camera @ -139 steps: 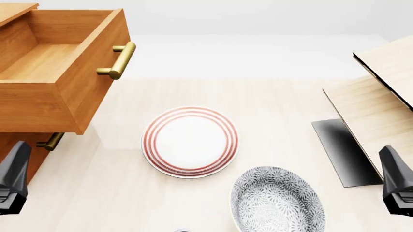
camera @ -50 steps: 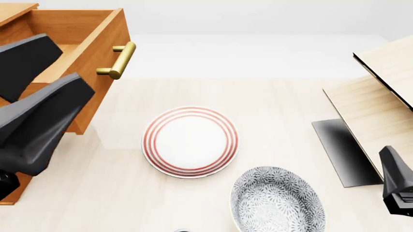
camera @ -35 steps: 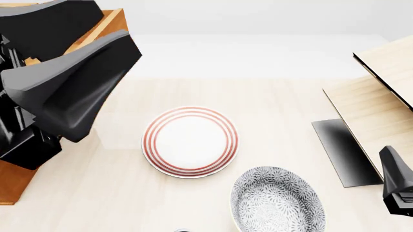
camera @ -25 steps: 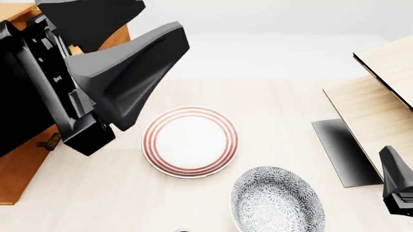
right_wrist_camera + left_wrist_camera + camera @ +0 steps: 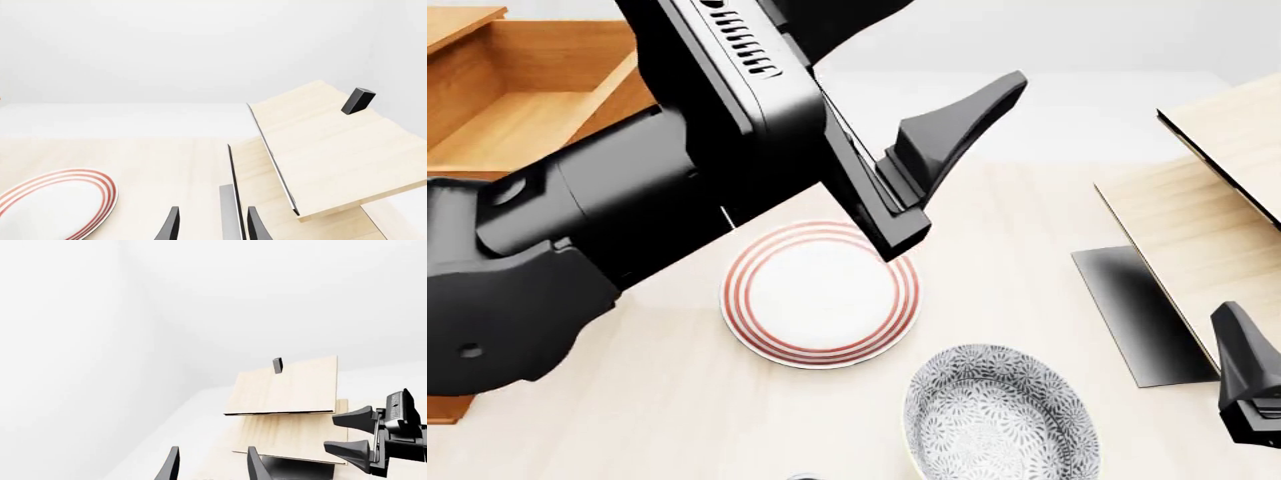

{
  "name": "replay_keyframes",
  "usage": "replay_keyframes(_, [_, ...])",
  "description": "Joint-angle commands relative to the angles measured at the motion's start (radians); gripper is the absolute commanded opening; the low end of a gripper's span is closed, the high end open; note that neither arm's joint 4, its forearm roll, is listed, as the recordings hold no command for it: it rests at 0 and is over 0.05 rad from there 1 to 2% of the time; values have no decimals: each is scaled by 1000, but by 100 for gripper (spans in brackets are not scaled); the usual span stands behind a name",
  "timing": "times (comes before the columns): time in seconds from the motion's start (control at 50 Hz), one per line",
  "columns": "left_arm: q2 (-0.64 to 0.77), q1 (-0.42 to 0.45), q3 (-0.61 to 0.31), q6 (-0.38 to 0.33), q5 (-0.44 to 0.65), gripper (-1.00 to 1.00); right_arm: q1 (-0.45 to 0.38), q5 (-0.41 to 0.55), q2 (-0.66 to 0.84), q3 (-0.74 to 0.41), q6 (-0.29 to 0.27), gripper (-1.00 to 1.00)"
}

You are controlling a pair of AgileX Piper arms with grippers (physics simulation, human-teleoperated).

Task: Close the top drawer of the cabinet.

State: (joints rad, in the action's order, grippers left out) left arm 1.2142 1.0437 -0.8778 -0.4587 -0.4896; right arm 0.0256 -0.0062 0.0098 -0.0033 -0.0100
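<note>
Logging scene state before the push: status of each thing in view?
top drawer: pulled open, nothing visible inside
left claw: open, holding nothing
right claw: open, holding nothing
red-ringed plate: flat on table, nothing on it
patterned bowl: upright, nothing in it

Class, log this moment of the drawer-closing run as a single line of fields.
top drawer: open | left end effector: open, raised above striped plate | right end effector: open, idle | contact: none

The bulky black left arm (image 5: 627, 230) fills the frame's left and centre, blocking the open orange-brown wooden top drawer (image 5: 521, 110) at upper left. Bare pale tabletop (image 5: 1014, 200) lies open between the red-ringed white plate (image 5: 821, 295) and the slanted light-wood panels (image 5: 1214, 210) at right.
</note>
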Motion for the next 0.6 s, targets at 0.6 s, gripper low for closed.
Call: replay_keyframes(0.6, [41,-379,22,-41,176,100,0,0,0,0,0,100])
